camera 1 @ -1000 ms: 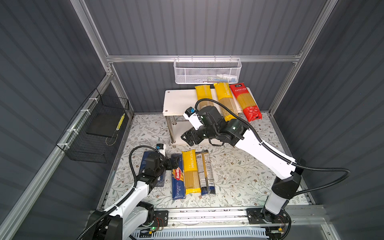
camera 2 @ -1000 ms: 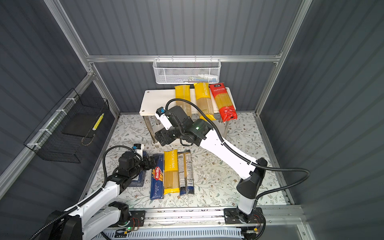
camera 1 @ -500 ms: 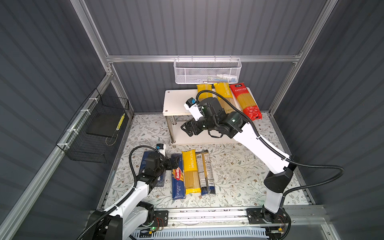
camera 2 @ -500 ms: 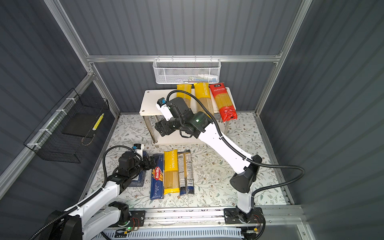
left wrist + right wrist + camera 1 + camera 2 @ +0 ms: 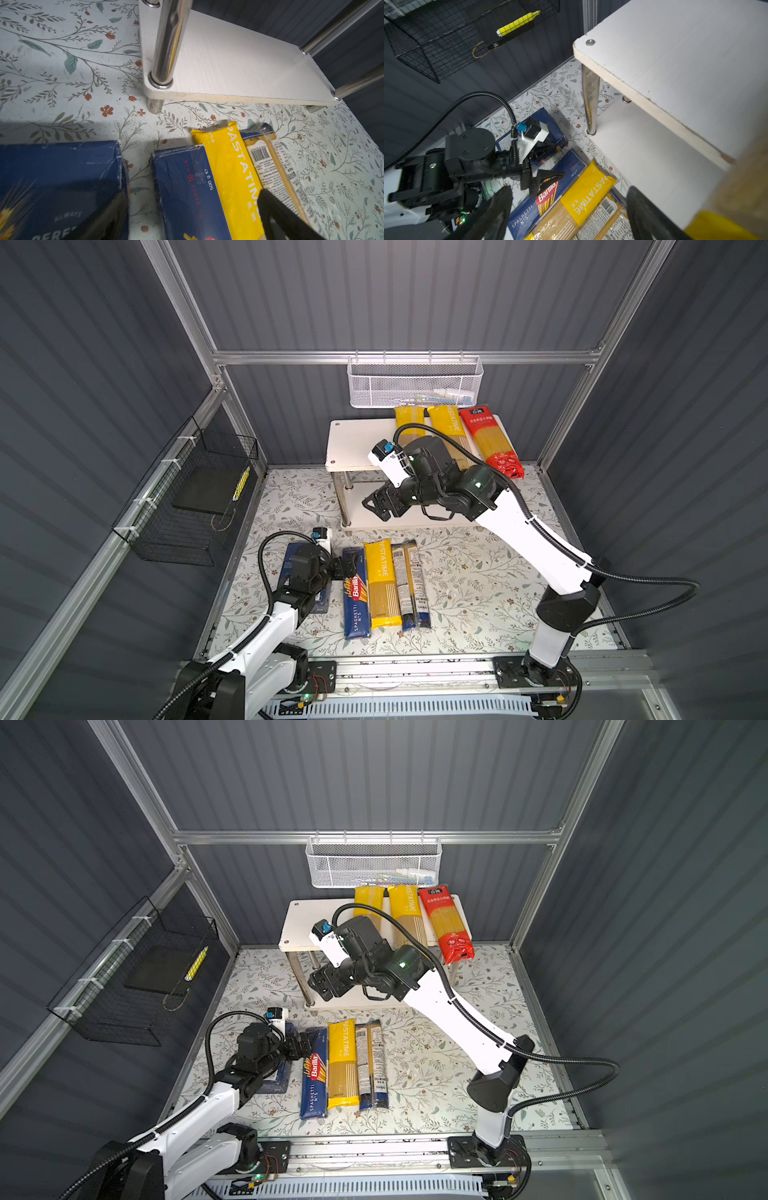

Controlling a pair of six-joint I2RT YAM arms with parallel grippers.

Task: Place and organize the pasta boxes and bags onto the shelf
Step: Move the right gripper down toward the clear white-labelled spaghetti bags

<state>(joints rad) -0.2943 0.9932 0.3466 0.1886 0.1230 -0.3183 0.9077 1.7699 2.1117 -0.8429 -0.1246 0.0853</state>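
Floral mat [image 5: 478, 580], narrow blue box [image 5: 356, 605], yellow bag [image 5: 382, 585], clear bag [image 5: 409, 585], wider box [image 5: 292, 551], shelf [image 5: 353, 443] carrying seemingly three bags [image 5: 451, 427]

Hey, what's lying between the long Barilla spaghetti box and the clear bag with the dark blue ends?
One yellow PASTATIME bag, lying lengthwise alongside the spaghetti box and the clear bag; both top views show it.

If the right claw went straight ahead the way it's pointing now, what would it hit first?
Probably the yellow bag lying below, or the blue spaghetti box beside it: the open right gripper aims down at them. Depth is hard to judge.
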